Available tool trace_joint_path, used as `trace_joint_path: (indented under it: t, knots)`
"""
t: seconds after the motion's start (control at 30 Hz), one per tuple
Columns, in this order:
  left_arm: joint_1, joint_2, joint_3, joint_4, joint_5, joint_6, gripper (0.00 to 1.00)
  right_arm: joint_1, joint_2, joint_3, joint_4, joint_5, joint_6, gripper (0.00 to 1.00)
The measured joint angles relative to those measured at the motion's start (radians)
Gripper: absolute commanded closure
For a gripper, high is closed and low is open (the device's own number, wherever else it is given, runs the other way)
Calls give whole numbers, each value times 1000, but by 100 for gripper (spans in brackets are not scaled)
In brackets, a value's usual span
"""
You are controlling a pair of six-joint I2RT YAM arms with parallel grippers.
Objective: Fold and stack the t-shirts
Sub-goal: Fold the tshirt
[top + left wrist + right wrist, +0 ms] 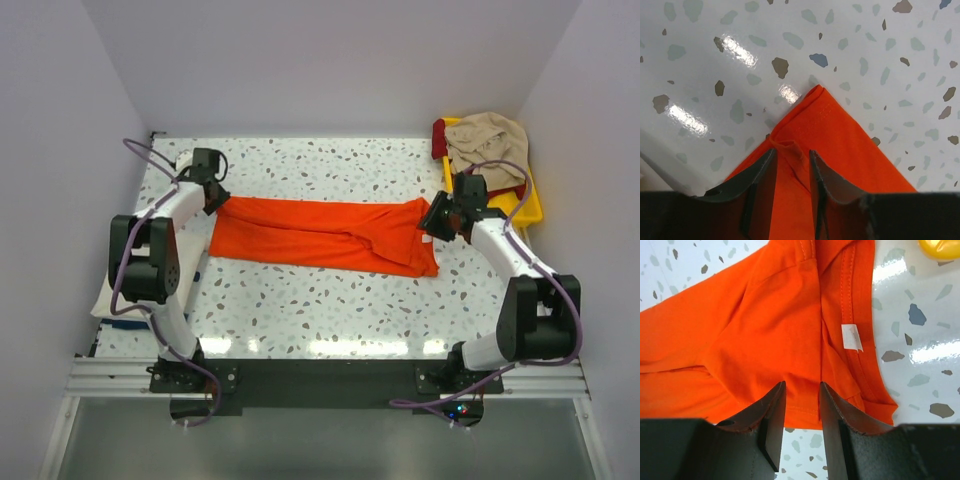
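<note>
About to pinch orange t-shirt (320,235) ends, left hand (792,152), right hand (802,386), speckled table (300,300) around

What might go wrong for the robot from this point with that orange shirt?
1. The left gripper is about to pinch only a small pucker at a corner of the orange t-shirt; the cloth may slip out when pulled.
2. The shirt lies creased and bunched by the right gripper, near the neck tag, so a fold could come out crooked.
3. That gripper works close to the yellow tray with a beige t-shirt draped over it, and might snag it.
</note>
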Motion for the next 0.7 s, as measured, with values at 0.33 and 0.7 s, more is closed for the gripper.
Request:
trace_joint_path:
  t: [0.33,0.7]
  knots:
    - [0,44,0,0,40,-35,69,7,0,-39,3,0,3,62]
    - [0,44,0,8,60,-35,95,11,-29,-109,21,0,-2,62]
